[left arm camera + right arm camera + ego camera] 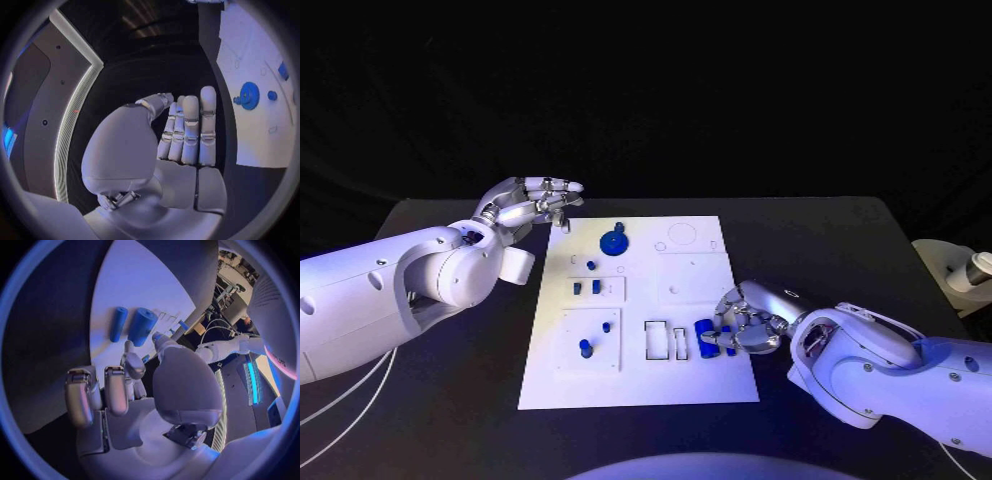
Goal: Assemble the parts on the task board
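The white task board (639,385) lies in the middle of the black desk (430,420), running from the centre of the head view down toward the bottom edge.

The left hand (531,207) sits in the upper left of the frame, just off the board's top left corner, over the dark desk. From the left wrist view this hand (181,135) has its fingers straight and pressed side by side, the thumb folded in beside them, and nothing lies in it.

The right hand (744,322) is at the right of the frame, at the board's right edge, about two thirds of the way down. Its fingers curl down over two small blue parts, a thick cylinder (707,333) and a thinner peg (731,349), which lie on the board just right of a pair of rectangular slots (665,340). In the right wrist view the fingers (115,390) are bent and apart, with the cylinder (142,326) and the peg (118,323) lying side by side on the white surface beyond the fingertips. I cannot tell whether any fingertip touches them.

Higher up the board, near its top, a blue gear (615,241) lies flat with a small blue knob just above it. Below it, left of centre, two short blue pieces (587,287) stand side by side in a recessed panel, and another blue piece (586,347) sits in the lower left panel.
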